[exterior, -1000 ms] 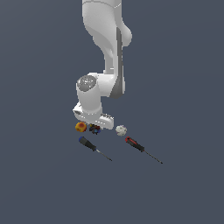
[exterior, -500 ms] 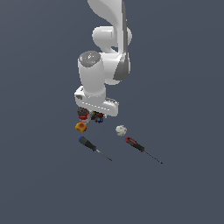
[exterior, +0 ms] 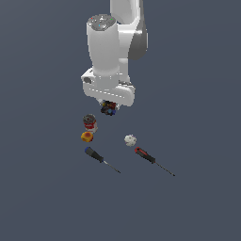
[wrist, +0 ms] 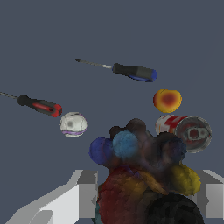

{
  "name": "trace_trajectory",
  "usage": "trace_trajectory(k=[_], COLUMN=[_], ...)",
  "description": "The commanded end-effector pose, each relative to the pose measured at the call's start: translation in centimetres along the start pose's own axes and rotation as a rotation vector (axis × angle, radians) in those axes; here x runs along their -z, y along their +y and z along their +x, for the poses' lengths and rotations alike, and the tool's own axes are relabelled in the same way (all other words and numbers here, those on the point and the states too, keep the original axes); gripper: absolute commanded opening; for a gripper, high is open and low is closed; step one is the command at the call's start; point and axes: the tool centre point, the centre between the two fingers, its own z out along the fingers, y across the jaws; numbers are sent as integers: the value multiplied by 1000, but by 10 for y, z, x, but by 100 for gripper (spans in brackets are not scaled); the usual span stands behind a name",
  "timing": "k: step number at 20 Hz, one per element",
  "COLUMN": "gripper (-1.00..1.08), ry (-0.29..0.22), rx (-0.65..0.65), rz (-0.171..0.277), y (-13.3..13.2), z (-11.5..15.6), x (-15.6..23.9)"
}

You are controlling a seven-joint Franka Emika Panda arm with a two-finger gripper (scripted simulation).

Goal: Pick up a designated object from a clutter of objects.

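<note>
The designated object (exterior: pixel 108 108), a small black knobbly lump with red, blue and orange spots, hangs under the white arm, well above the floor. My gripper (exterior: pixel 109 108) is shut on it. In the wrist view the lump (wrist: pixel 140 175) fills the space between my two pale fingers (wrist: pixel 87 192). Below it lies the rest of the clutter: the red-and-grey can (exterior: pixel 89 122), the orange-yellow fruit (exterior: pixel 87 136), the white ball (exterior: pixel 130 139), the blue-handled screwdriver (exterior: pixel 95 156) and the red-handled screwdriver (exterior: pixel 147 156).
The same items show in the wrist view: can (wrist: pixel 186 130), fruit (wrist: pixel 167 100), ball (wrist: pixel 73 124), blue-handled screwdriver (wrist: pixel 133 72), red-handled screwdriver (wrist: pixel 39 105). All rest on a plain dark grey floor.
The arm has risen steadily, carrying the lump up from among the clutter. The can, fruit, ball and screwdrivers have stayed in place.
</note>
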Motion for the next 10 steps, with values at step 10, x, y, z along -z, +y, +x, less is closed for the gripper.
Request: trace_trajectory(k=[10], gripper=[-100], ry=[-1], rx=[1], rz=[-1], y=[-15], z=[-38], x=[107])
